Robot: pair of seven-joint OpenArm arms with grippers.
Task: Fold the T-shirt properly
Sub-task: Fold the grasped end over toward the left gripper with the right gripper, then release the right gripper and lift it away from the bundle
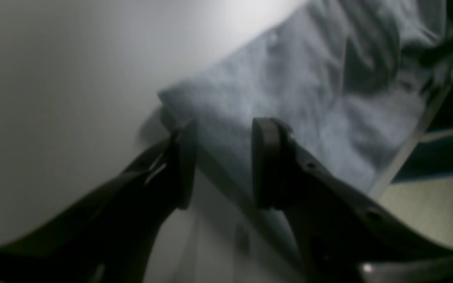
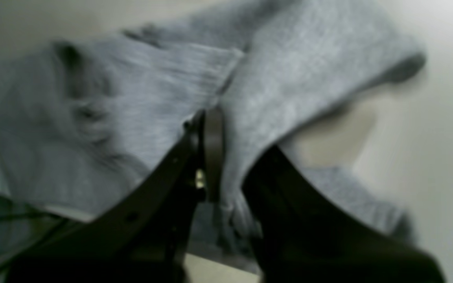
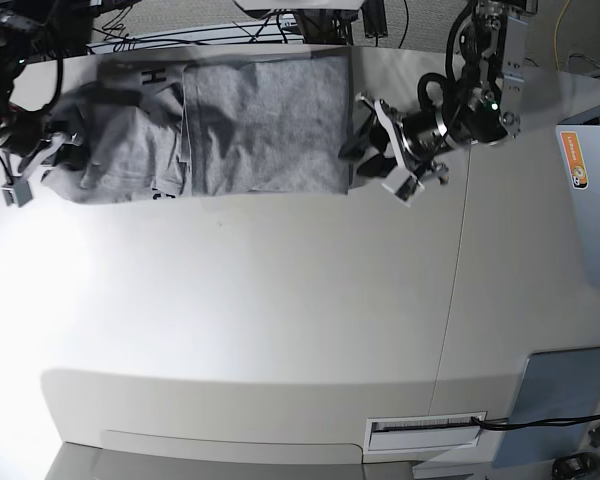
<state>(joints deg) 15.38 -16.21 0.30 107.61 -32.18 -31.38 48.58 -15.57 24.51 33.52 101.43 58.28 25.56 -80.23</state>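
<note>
The heather-grey T-shirt (image 3: 260, 125) lies along the table's far edge, partly folded, with black lettering (image 3: 158, 78) showing near its left end. My left gripper (image 3: 358, 135) is at the shirt's right edge. In the left wrist view it (image 1: 224, 157) is open, with the shirt's folded edge (image 1: 289, 90) running between the jaws. My right gripper (image 3: 65, 150) is at the shirt's bunched left end. In the right wrist view it (image 2: 230, 157) is shut on a fold of the shirt (image 2: 289, 78), lifted a little off the table.
The white table (image 3: 280, 320) extends toward the near side. An orange-labelled object (image 3: 577, 160) lies at the right edge. A grey panel (image 3: 560, 400) and a slot (image 3: 425, 428) are at the near right. Cables (image 3: 180, 30) run behind the far edge.
</note>
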